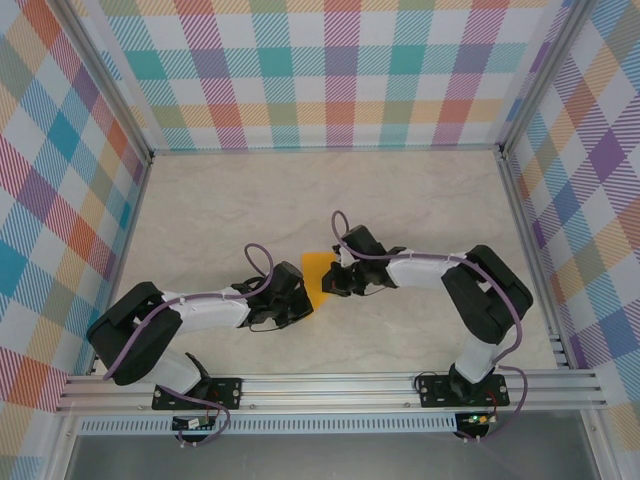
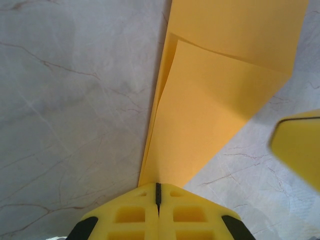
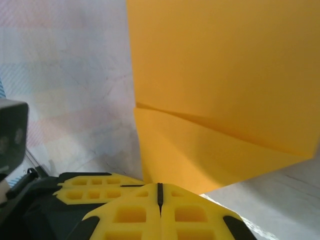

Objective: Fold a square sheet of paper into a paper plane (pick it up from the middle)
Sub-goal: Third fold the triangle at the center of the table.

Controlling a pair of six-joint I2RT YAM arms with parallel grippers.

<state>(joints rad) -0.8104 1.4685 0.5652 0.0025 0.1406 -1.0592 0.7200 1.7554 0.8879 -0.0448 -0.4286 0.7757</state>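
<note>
Top view, paper: you see the square sheet of paper (image 1: 318, 276) as a small orange patch on the pale marbled surface (image 1: 250, 200), near its middle, right between the two claws.
Top view, claws: the left claw (image 1: 302, 300) meets the paper's near left edge and the right claw (image 1: 336, 283) meets its right edge. Their dark bodies hide the fingertips from you here.
Top view, surroundings: checked walls (image 1: 340, 70) close in three sides.
Left wrist, claw: here you get what the top view hides: the left claw (image 2: 158, 192) is clenched, its yellow fingers pressed together along one dark seam.
Left wrist, paper: the sheet (image 2: 210, 100) is folded, one layer over another, narrowing to a point at the fingertips. You cannot tell whether it is nipped between them.
Left wrist, right edge: a blurred yellow finger (image 2: 297, 145) of the right claw.
Right wrist, claw: the right claw (image 3: 159, 192) is likewise clenched.
Right wrist, paper: the orange sheet (image 3: 225, 75) shows a slanted crease, and its lower edge runs behind the fingertips.
Right wrist, lower left: the yellow fingers (image 3: 90, 186) of the left claw, just beside.
</note>
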